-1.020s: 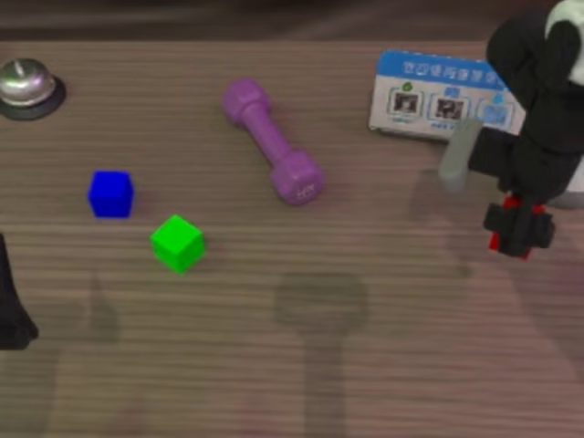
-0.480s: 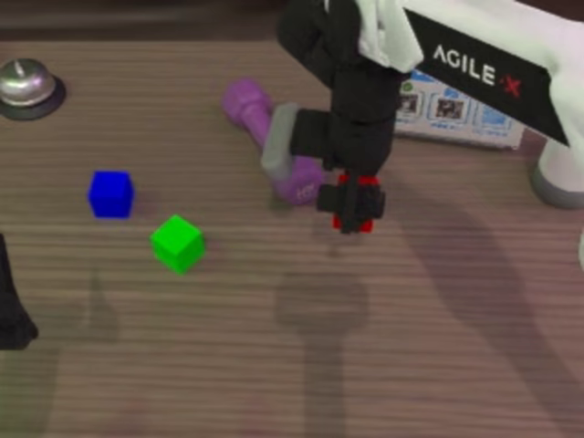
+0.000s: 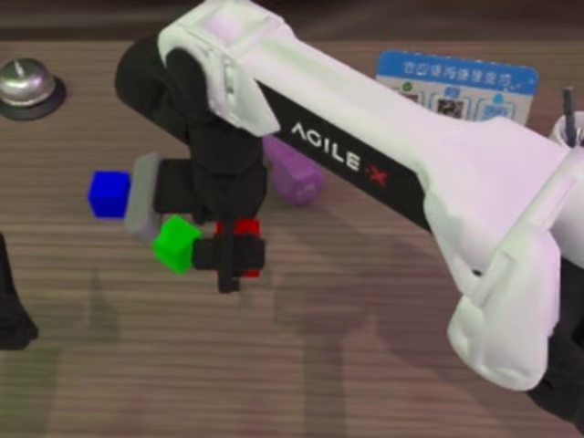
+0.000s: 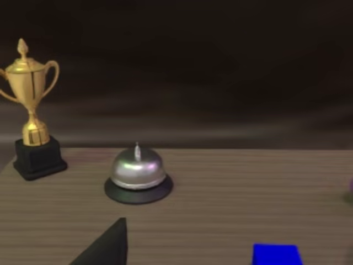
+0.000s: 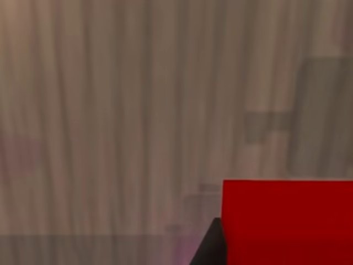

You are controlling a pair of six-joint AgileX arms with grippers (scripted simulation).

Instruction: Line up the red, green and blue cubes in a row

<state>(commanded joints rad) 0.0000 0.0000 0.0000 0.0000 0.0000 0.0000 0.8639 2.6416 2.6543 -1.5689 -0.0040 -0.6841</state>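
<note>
My right gripper (image 3: pixel 239 251) sits left of centre in the top view, its black fingers clamped on the small bright red cube (image 3: pixel 243 239), which shows only as red slivers between them. In the right wrist view that red cube (image 5: pixel 287 221) fills the lower right corner above bare striped wood.

Just left of the gripper, touching or nearly touching it, is the small bright green cube (image 3: pixel 175 244), turned at an angle to the table's grain. Further up and left, apart from the green one, lies the small deep blue cube (image 3: pixel 109 193); a grey block on my right wrist covers the gap between them. The left wrist view catches that blue cube (image 4: pixel 277 255) at its bottom edge.

The long white right arm (image 3: pixel 392 173) crosses the frame from the lower right and hides most of the purple dumbbell (image 3: pixel 297 175), of which one end shows just above and right of the gripper. A silver call bell (image 3: pixel 26 84) stands in the upper left corner and a blue-and-white card with printed codes (image 3: pixel 456 87) in the upper right. A gold trophy on a black base (image 4: pixel 32 132) appears beyond the bell in the left wrist view.

The lower half of the wooden table (image 3: pixel 347 383) is open wood. My left arm (image 3: pixel 11 315) is parked at the left edge; I cannot tell its finger state.
</note>
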